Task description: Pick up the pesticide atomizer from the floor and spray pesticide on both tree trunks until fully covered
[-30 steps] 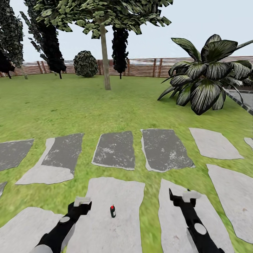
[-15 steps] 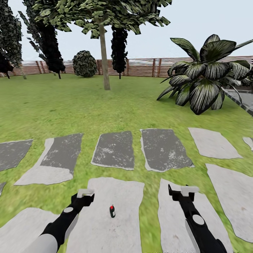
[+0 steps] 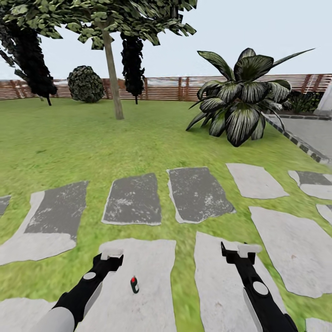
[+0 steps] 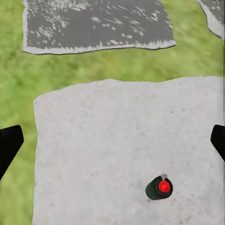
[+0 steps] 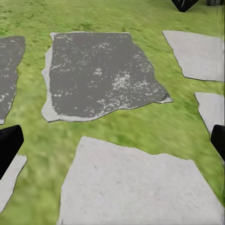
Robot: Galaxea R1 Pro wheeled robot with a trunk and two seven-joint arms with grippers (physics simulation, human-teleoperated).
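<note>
Currently the pick-up step is in hand: the pesticide atomizer [image 3: 134, 285] stands upright on a pale paving stone [image 3: 138, 258], untouched. Just beside it hovers the left gripper [image 3: 112, 253], fingers spread; the right gripper [image 3: 243, 250], farther off, likewise spread. Next: lower the left gripper around it. Beyond, one tree trunk [image 3: 113, 78] is visible; its crown is cut off.

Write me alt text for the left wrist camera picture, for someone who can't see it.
A small dark pesticide atomizer with a red top stands upright on a pale grey paving stone, seen from above. Green grass borders the stone, with a darker grey stone beyond it, and the black tips of the left gripper's fingers show at both side edges, spread wide.
</note>
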